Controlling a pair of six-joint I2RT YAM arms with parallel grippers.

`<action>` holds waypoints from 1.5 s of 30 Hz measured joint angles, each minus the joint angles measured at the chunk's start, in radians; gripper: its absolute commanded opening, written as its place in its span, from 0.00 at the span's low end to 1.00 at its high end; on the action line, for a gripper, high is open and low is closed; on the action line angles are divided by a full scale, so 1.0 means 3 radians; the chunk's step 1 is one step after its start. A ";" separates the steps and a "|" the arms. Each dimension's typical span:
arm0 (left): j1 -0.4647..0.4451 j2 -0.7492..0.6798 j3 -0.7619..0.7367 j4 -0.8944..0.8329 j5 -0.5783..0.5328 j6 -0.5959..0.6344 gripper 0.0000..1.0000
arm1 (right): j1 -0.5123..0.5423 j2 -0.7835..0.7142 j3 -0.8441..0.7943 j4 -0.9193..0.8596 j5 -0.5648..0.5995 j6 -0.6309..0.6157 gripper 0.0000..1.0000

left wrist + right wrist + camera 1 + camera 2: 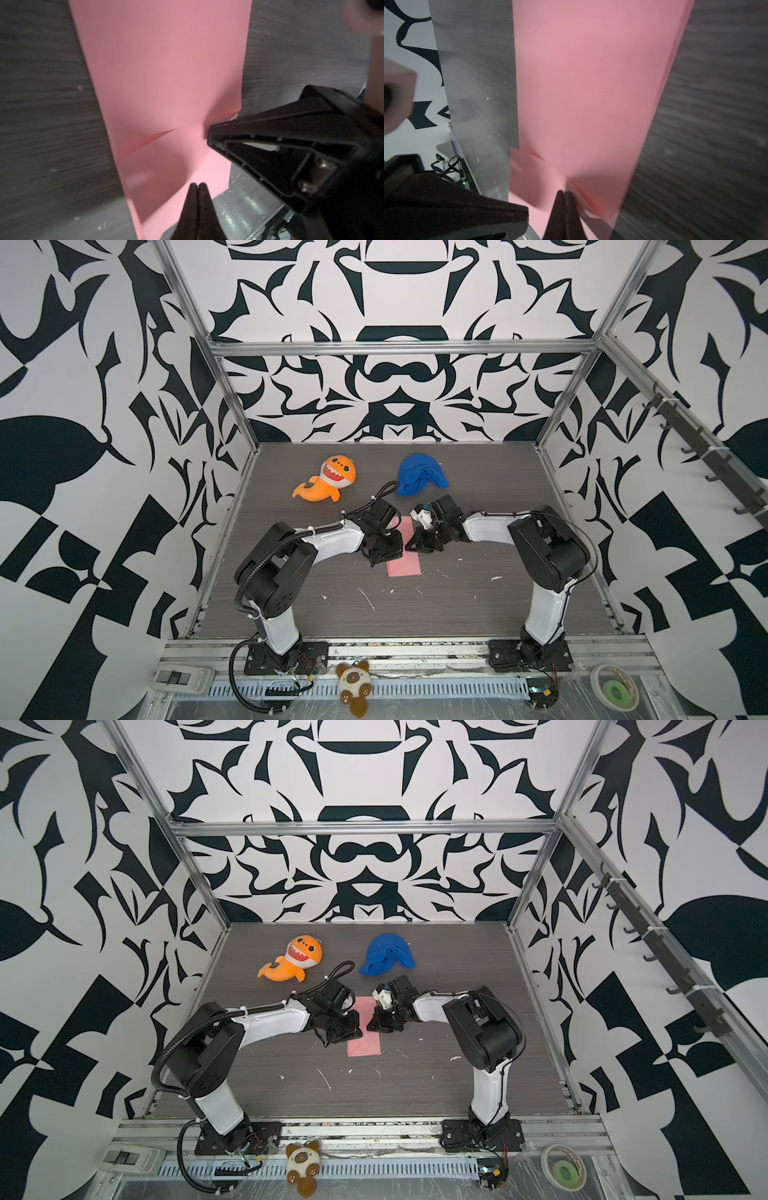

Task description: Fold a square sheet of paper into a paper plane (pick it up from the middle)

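Note:
The square sheet of paper lies on the dark table as a narrow pink strip with a diagonal crease near its front end. My left gripper and right gripper meet tip to tip over the strip's middle. In the left wrist view the paper spreads below my left gripper, whose jaws are shut, with the right gripper's finger beside it. In the right wrist view my right gripper is shut at a raised fold of the paper. No paper plane shows.
An orange shark plush and a blue cloth lump lie behind the grippers. White flecks dot the table's front. On the front rail sit a small brown-and-white plush, a tape roll and a white switch box.

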 measured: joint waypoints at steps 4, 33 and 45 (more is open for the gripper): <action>-0.0023 0.0072 0.0008 0.0136 0.0039 -0.0148 0.04 | 0.0000 0.0000 -0.0013 0.0023 -0.0001 0.0047 0.00; -0.0060 -0.0060 -0.0186 -0.0348 0.0015 -0.0228 0.10 | -0.0011 -0.0005 -0.0083 0.0132 -0.0015 0.0146 0.00; -0.0109 -0.0151 -0.0237 -0.0511 -0.0024 -0.0231 0.13 | -0.0011 -0.0004 -0.0065 0.0102 -0.0003 0.0150 0.00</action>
